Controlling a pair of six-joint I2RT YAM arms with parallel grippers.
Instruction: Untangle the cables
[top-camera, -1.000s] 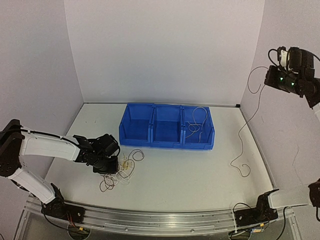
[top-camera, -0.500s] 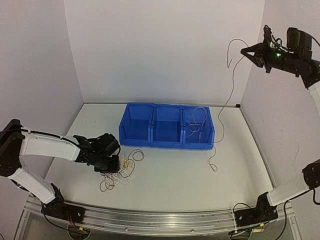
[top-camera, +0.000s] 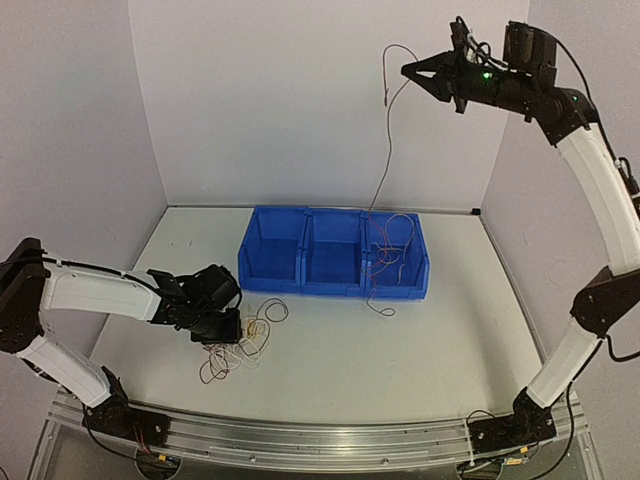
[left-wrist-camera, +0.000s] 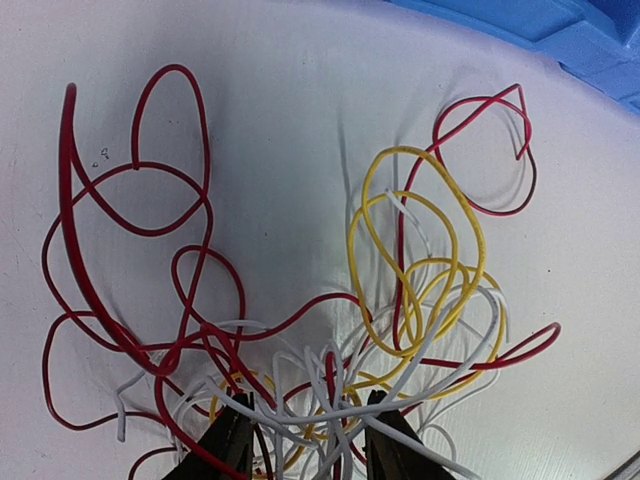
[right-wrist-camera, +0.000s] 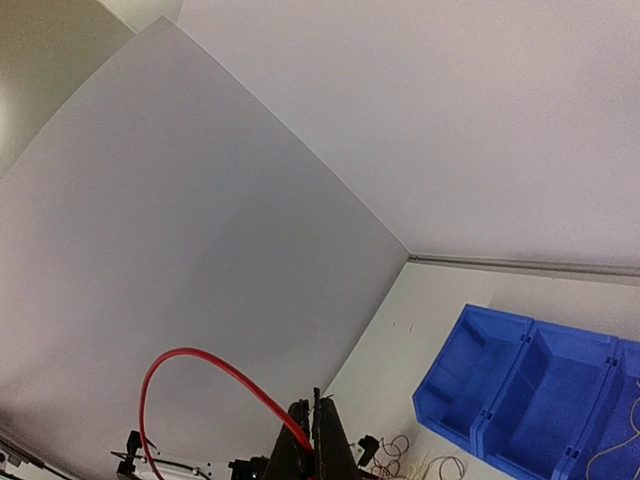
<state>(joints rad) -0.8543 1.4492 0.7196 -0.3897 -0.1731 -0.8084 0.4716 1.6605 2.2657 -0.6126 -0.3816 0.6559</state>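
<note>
Evidently only partway, the right gripper (top-camera: 408, 70) is clamping one red cable (top-camera: 387, 150) and dangling it high above the blue bin's (top-camera: 335, 288) right compartment, where a few strands (top-camera: 397, 240) are lying, while the left gripper (left-wrist-camera: 305, 440), jaws parted, is straddling the tangle (left-wrist-camera: 400, 300) waiting on the table (top-camera: 340, 380).

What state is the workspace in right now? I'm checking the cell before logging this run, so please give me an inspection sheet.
Surface: white table, no spills seen.
Job's things: tangle of red, yellow and white cables on the table, in front of the blue bin's left end. One red cable is held high and hangs down across the bin's right compartment, which holds more loops.
Clutter: nothing seen.
Grippers: left gripper low over the tangle, jaws apart astride white strands. Right gripper high up, shut on the red cable.
Cables: robots' black leads at the arm bases.
Surroundings: plain white walls.
</note>
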